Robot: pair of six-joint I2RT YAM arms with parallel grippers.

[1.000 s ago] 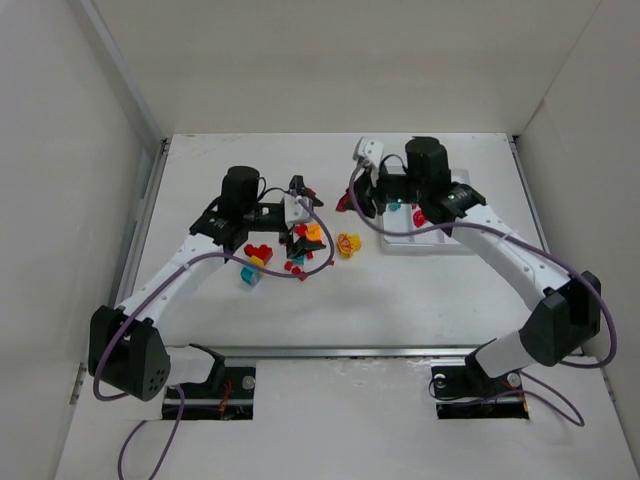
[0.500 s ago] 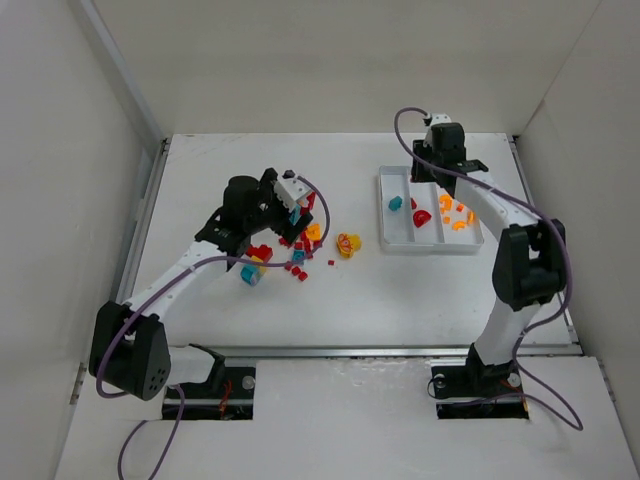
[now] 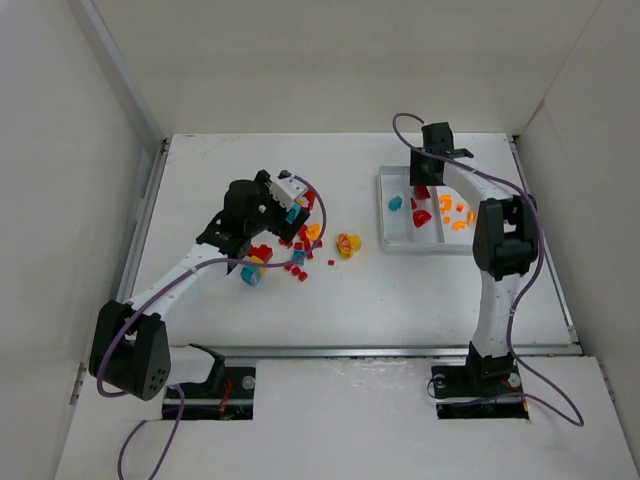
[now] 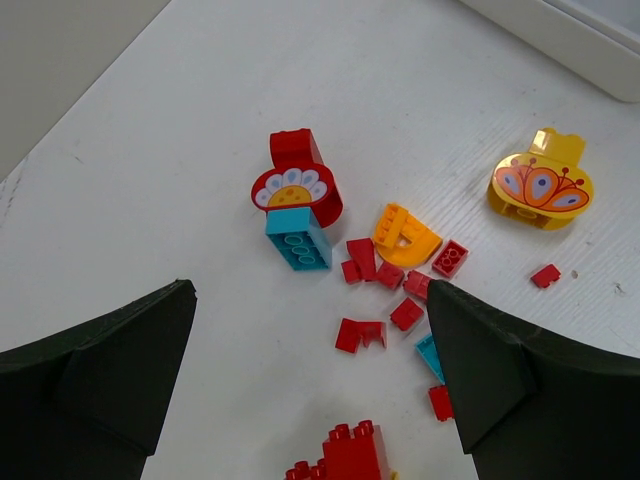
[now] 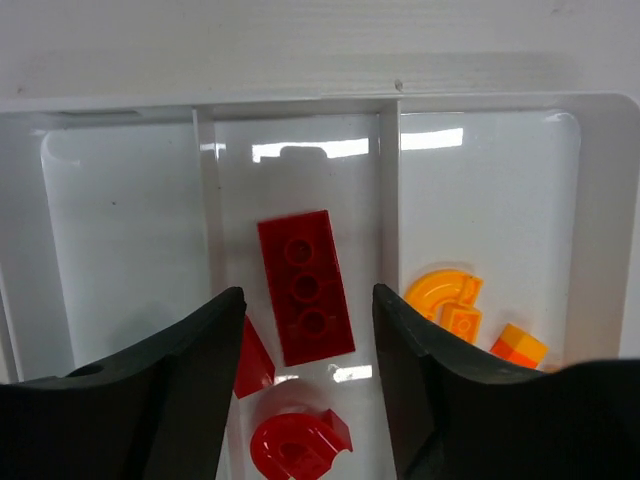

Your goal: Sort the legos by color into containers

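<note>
The loose legos [image 3: 300, 250] lie in a small pile at mid-table: red bits, a teal brick [image 4: 298, 238], a red flower piece [image 4: 297, 185], an orange curve [image 4: 405, 232] and a yellow printed piece [image 4: 543, 185]. My left gripper [image 4: 310, 295] hovers wide open above them, holding nothing; from above the left gripper [image 3: 292, 198] sits at the pile's far edge. The white tray [image 5: 300, 103] has three containers. My right gripper [image 5: 308, 295] is open over the middle one, where a flat red brick [image 5: 300, 260] lies free beside other red pieces. Orange pieces [image 5: 448, 300] fill the right one.
From above, the tray [image 3: 392, 240] holds a teal piece [image 3: 396, 203] in its left compartment. A tall red brick [image 3: 260, 252] and a teal bit [image 3: 250, 275] lie at the pile's near side. White walls enclose the table on three sides.
My right arm has swung to the tray's far end and its jaws have widened, leaving the flat red brick lying in the middle compartment. My left gripper has moved lower over the pile, still open.
</note>
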